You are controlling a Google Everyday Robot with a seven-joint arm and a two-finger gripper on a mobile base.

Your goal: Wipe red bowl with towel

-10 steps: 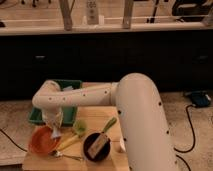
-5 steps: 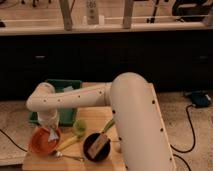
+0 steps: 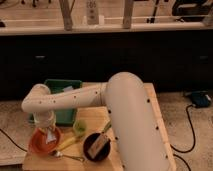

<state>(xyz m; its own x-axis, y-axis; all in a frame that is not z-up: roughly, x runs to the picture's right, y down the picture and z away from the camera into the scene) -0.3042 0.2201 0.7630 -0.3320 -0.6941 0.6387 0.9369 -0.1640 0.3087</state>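
Note:
The red bowl [image 3: 39, 144] sits at the front left of the wooden table [image 3: 95, 117]. My gripper [image 3: 48, 131] points down from the white arm's wrist, right over the bowl's right half. It is shut on the towel [image 3: 50, 137], a small pale scrap that hangs from it into the bowl and touches the inside. The bowl's far rim is partly hidden behind the wrist.
A small green cup [image 3: 79, 128] stands just right of the bowl. A black round dish [image 3: 96, 147] holding a utensil sits further right. A yellow-handled utensil [image 3: 70, 143] and a metal spoon [image 3: 68, 156] lie between them. A green bin [image 3: 63, 99] stands behind.
The arm has swung a little to the left and the gripper has moved with the towel across the inside of the red bowl. The bowl and the other things stay put.

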